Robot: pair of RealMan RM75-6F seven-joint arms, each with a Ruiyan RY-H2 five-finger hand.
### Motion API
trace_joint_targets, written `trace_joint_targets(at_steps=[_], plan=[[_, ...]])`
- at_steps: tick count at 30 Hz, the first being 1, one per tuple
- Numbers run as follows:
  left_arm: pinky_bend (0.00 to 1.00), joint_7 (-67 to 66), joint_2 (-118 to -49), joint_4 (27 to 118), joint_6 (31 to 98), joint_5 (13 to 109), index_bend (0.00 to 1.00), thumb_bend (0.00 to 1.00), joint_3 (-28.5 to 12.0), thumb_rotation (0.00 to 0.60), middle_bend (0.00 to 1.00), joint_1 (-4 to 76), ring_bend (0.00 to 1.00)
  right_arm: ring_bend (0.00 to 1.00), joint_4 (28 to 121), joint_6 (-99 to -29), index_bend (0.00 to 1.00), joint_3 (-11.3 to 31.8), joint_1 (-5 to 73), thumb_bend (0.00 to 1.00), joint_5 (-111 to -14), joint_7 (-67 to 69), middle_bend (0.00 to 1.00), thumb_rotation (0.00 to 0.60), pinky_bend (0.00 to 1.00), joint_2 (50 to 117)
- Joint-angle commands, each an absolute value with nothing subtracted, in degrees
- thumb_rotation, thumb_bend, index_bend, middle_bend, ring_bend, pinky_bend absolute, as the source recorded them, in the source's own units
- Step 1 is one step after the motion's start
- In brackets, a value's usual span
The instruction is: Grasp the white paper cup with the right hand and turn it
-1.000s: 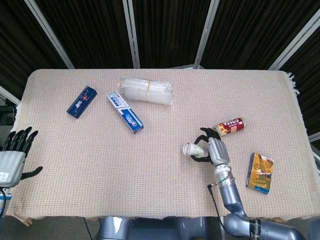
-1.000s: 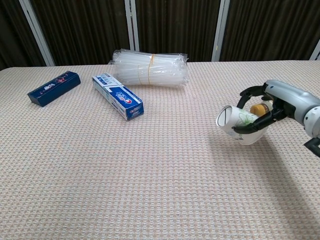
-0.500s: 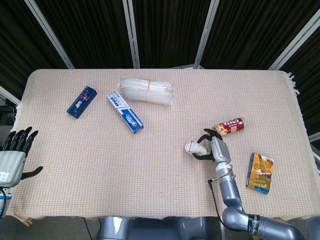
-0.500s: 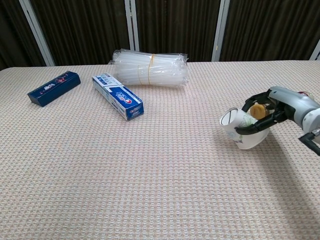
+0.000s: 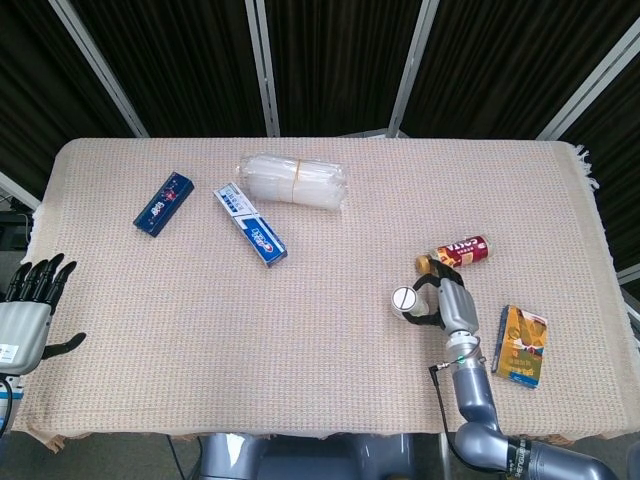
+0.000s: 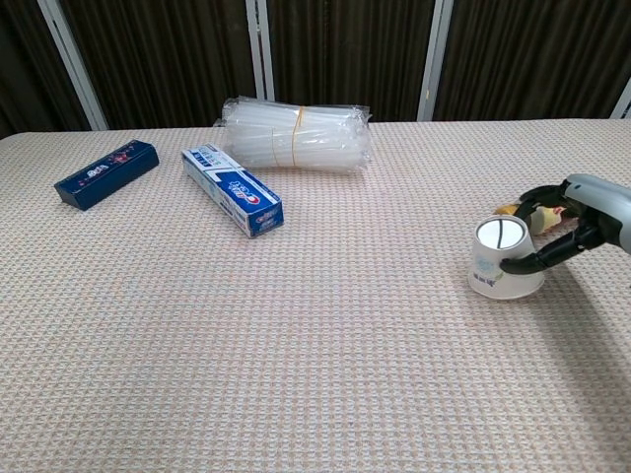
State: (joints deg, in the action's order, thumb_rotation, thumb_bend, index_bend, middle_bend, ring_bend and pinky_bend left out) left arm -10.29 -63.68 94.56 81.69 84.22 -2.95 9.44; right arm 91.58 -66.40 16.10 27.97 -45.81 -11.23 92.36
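Note:
The white paper cup [image 5: 404, 298] [image 6: 503, 258] stands upside down on the woven tablecloth, its round base facing up. My right hand [image 5: 452, 303] [image 6: 582, 212] holds it from the right, with dark fingers curled around its front and back. My left hand [image 5: 25, 310] hangs off the table's left edge with fingers spread and nothing in it; the chest view does not show it.
A red can [image 5: 460, 251] lies just behind the right hand. A yellow book [image 5: 520, 345] lies to its right. Farther left are a toothpaste box [image 5: 250, 224] [image 6: 233, 189], a dark blue box [image 5: 163, 203] [image 6: 106, 173] and a clear plastic bundle [image 5: 293, 181] [image 6: 296, 134].
The right hand has turned the cup from lying on its side, base to the left, to standing mouth down on the cloth, and has shifted slightly right. The left hand is unmoved.

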Motion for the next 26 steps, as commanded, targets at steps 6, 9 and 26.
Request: trace_joint_targets(at_steps=[6, 9, 26], plan=[[0.0, -10.2, -63.7, 94.5, 81.7, 84.3, 0.0, 0.0, -2.9, 0.6, 0.0, 9.4, 0.0, 0.0, 93.7, -66.6, 0.28, 14.8, 27.1, 0.2, -45.2, -13.7, 0.0, 0.6, 0.0, 90.0], [0.0, -10.2, -63.7, 94.5, 81.7, 84.3, 0.0, 0.0, -2.9, 0.6, 0.0, 9.4, 0.0, 0.0, 94.5, -65.9, 0.14, 14.3, 27.1, 0.2, -44.7, -14.5, 0.0, 0.6, 0.0, 89.1], [0.0, -9.8, -63.7, 94.4, 81.6, 84.2, 0.0, 0.0, -3.0, 0.6, 0.0, 9.5, 0.0, 0.0, 96.5, -78.4, 0.0, 11.0, 24.2, 0.07, -64.6, -20.3, 0.0, 0.6, 0.0, 75.3]])
